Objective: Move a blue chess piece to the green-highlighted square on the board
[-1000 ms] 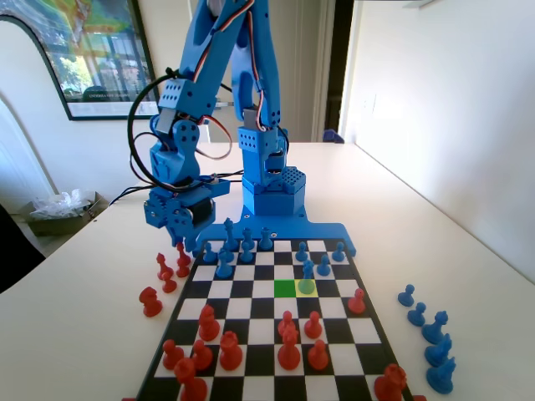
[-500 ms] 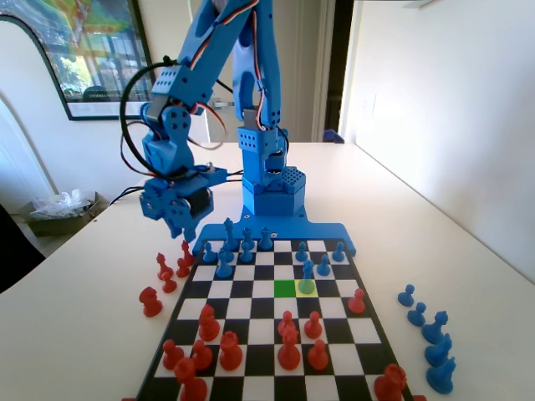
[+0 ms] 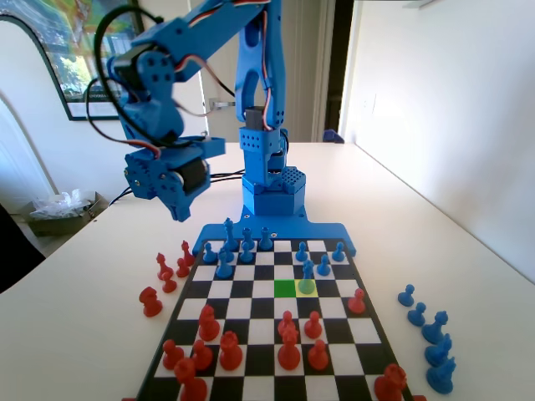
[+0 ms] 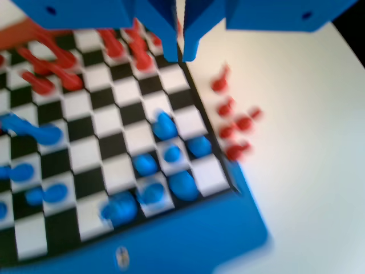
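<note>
While the gripper (image 3: 178, 209) hangs in the air up and to the left of the board (image 3: 251, 332) in the fixed view, its two jaws sit almost together with only a thin slit between them and nothing held, as the wrist view (image 4: 181, 50) shows above the board's edge. Its tips point down toward the table (image 3: 84, 276) beyond the board's far-left corner, clear of every piece. On the board, the blue chess piece (image 3: 308, 272) stands on the yellow-highlighted square (image 3: 307, 287), and the green-highlighted square (image 3: 285, 287) lies touching that square on its left side, bare. Blue pieces (image 3: 236, 244) crowd the board's far rows; red pieces (image 3: 288, 338) fill its near rows. Off the board's left edge stand a few red pieces (image 3: 167, 271), and off its right edge a row of blue pieces (image 3: 428, 334). The wrist view is blurred.
</note>
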{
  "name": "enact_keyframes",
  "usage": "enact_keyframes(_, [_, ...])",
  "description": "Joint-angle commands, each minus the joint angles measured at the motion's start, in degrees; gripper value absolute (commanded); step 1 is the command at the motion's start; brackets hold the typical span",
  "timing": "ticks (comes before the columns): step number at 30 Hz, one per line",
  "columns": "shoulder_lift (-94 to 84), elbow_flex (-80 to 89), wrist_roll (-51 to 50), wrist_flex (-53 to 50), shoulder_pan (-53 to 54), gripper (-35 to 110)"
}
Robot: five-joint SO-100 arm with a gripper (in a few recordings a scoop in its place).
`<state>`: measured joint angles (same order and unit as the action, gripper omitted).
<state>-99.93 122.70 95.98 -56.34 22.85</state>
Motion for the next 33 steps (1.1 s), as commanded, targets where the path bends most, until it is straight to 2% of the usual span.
enact_keyframes(1, [-5.9, 3.3, -2.2, 4.5, -6.8, 5])
enact_keyframes(12, [-13.4, 19.0, -3.1, 13.9, -20.8, 8])
enact_keyframes(17, [-15.0, 19.5, -5.9, 10.7, -25.9, 8])
enact_keyframes(23, [-14.6, 15.4, -7.6, 2.0, -29.6, 9])
enact_keyframes(33, [-6.2, 7.4, -8.2, 0.1, -30.9, 9])
